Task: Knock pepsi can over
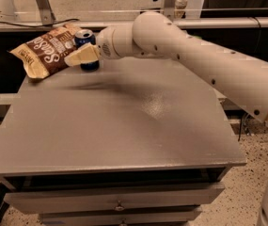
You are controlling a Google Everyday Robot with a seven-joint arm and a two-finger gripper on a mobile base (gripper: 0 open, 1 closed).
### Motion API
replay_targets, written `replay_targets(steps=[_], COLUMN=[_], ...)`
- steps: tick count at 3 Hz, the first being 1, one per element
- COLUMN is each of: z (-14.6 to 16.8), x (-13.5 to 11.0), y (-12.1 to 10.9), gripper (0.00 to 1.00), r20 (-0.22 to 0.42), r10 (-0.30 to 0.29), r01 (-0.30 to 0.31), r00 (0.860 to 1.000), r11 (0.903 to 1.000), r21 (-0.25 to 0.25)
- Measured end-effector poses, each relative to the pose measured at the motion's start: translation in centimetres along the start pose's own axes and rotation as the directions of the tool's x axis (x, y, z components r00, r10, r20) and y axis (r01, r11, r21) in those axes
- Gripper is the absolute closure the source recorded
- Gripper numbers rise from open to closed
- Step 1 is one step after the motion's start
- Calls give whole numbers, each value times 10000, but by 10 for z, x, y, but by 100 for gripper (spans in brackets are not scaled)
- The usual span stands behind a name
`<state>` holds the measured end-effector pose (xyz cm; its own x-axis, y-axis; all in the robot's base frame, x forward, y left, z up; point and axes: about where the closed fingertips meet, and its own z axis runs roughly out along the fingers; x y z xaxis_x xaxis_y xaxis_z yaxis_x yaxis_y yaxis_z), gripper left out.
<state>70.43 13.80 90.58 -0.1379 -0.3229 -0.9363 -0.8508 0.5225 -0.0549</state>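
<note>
**At the upper left of the frame, the can is met by the tool**

At the surface's (pixel 124 126) upper-left corner the pepsi can (pixel 84 36) stands upright, just beside a brown chip bag (pixel 42 53). The tool (pixel 81 56) lies across the can's front, fully open with nothing held; contact cannot be confirmed. The can is judged light, stiff and smooth, so no grasp is needed: a sideways push high on its wall should tip it. "Sea Sa…" can be read on the bag; the can's label is mostly covered.
</note>
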Motion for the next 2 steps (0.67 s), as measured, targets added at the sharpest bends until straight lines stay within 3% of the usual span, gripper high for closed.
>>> replay_targets(steps=[1, 2], z=[15, 22], x=[10, 9], y=[-15, -27], gripper=[0, 18], r20=[1025, 1923], r10=[902, 1331], r01=[-934, -1444], r00=[9906, 9723], r11=[9953, 9884], r21=[272, 462])
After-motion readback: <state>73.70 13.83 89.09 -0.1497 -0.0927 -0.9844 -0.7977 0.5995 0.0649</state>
